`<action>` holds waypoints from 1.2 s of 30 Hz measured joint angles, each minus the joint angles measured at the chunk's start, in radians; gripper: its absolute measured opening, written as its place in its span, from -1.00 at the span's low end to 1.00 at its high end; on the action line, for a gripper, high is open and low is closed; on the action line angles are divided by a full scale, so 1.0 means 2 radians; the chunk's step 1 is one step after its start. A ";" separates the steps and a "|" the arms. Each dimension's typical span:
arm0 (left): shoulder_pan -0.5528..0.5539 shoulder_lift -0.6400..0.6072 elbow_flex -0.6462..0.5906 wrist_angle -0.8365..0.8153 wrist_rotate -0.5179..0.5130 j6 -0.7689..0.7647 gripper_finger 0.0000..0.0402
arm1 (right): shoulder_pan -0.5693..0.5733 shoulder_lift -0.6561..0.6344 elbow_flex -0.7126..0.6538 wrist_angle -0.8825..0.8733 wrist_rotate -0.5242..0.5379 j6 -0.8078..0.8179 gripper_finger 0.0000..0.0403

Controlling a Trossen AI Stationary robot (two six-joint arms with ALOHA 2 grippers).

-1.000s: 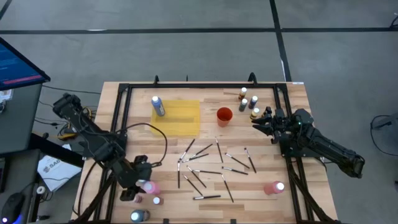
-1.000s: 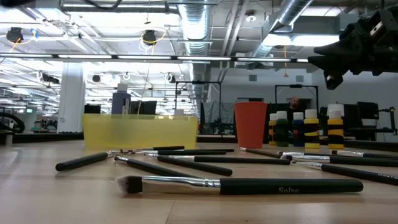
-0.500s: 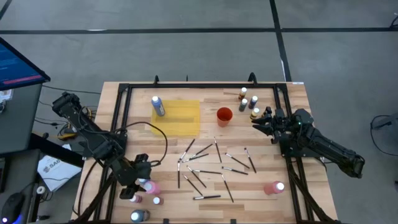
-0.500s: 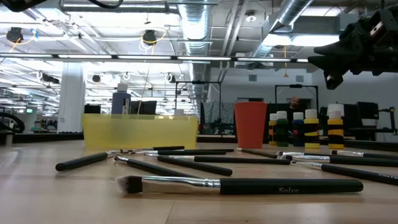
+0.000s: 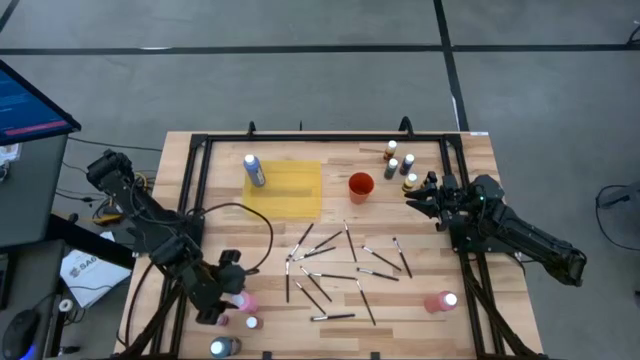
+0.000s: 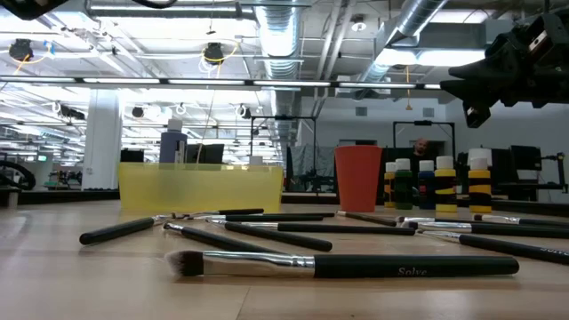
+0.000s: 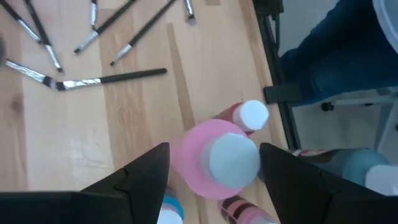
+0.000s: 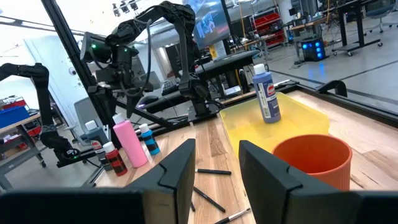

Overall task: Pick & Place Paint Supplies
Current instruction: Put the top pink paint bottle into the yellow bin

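You can see the left gripper's fingertips; the wrist picture's edge crops the fingers' lower parts, and the pink bottle's base too.

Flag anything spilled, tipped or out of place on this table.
No spill or damage shows. The brushes lie scattered at mid-table, and one pink bottle stands upright near the front right edge. The left pincer stands open around an upright pink bottle; the right pincer hovers by the orange cup.

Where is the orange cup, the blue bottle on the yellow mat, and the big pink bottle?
orange cup (image 5: 360, 186), high view, on its rim.
blue bottle (image 8: 266, 95), right wrist view, on its label.
pink bottle (image 7: 230, 158), left wrist view, on its pale cap.
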 joint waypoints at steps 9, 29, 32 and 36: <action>0.000 0.000 0.000 0.001 0.001 0.000 0.01 | 0.000 0.000 0.000 0.000 0.000 0.000 -0.41; 0.001 0.019 0.000 0.009 0.001 0.027 -0.33 | 0.000 0.000 0.000 0.000 0.000 0.000 -0.41; 0.001 0.019 0.000 0.011 -0.010 0.027 -0.44 | 0.000 0.000 0.000 0.000 0.000 0.000 -0.41; 0.001 0.019 0.000 0.011 -0.027 0.026 -0.48 | 0.000 0.000 0.000 0.000 0.000 0.000 -0.41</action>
